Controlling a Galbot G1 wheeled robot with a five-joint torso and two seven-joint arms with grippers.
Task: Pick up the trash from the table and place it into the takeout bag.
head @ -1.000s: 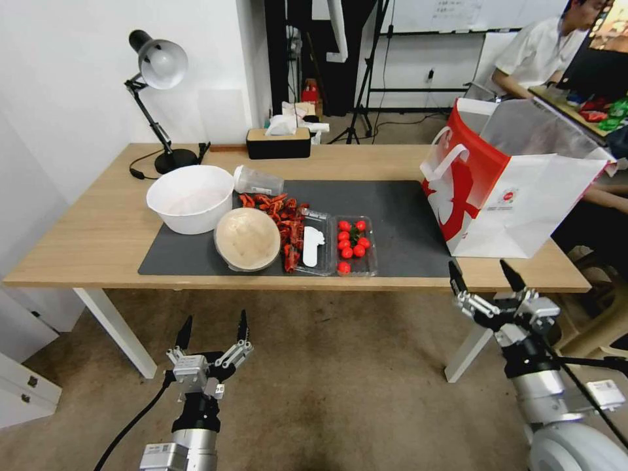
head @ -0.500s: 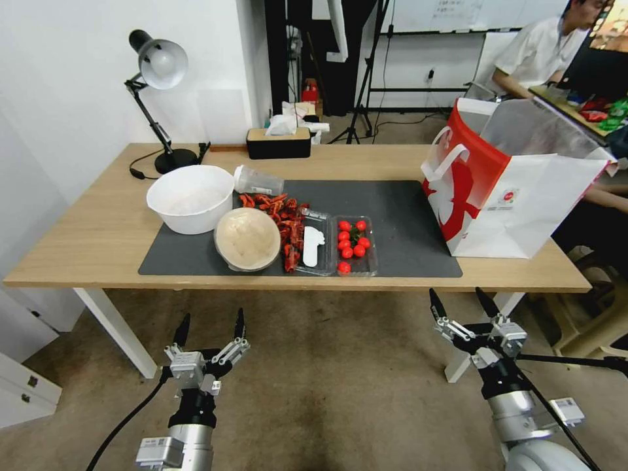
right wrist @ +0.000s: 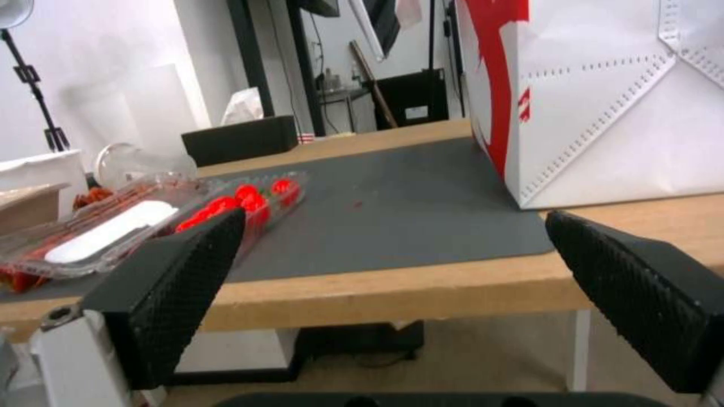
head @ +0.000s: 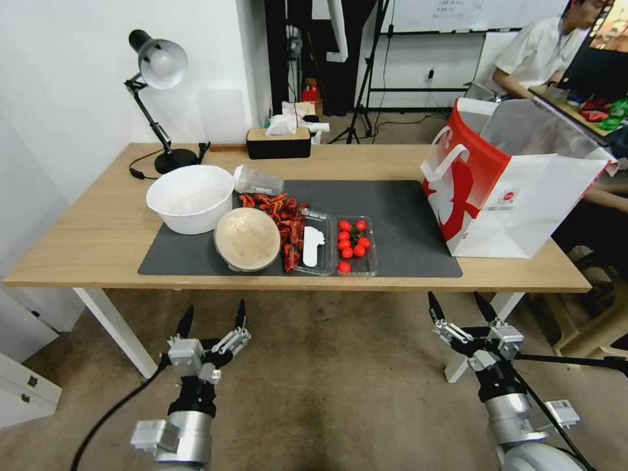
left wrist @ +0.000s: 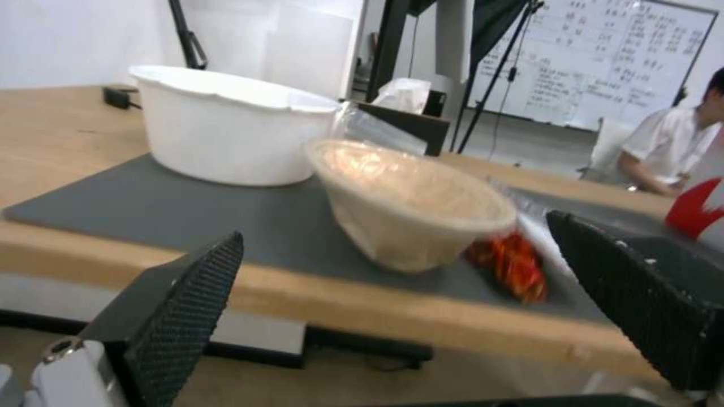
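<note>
Table [head: 98, 242]: light wood, grey mat [head: 399, 216], beige carpet below; both claws [head: 212, 322] [head: 458, 307] wide open, empty.

The table [head: 98, 242] runs left to right, with a mat [head: 399, 216] along its near middle. On the mat's left end sits a bowl [head: 190, 197]; at the bowl's four o'clock, touching or nearly so, is the dish [head: 247, 239]. A plastic cup [head: 258, 180] lies on its side at the bowl's two o'clock. A heap of scraps [head: 281, 216] lies at the dish's three o'clock, then two trays [head: 333, 245] side by side. The takeout bag [head: 517, 190] stands on the table's right end, overlapping the mat's edge. Behind the mat (at eleven o'clock from the trays) sits a tissue box [head: 278, 142]; a lamp [head: 157, 98] stands at the bowl's eleven o'clock. Both the left gripper [head: 211, 323] and the right gripper [head: 458, 306] hang below the near edge, fingers spread.
</note>
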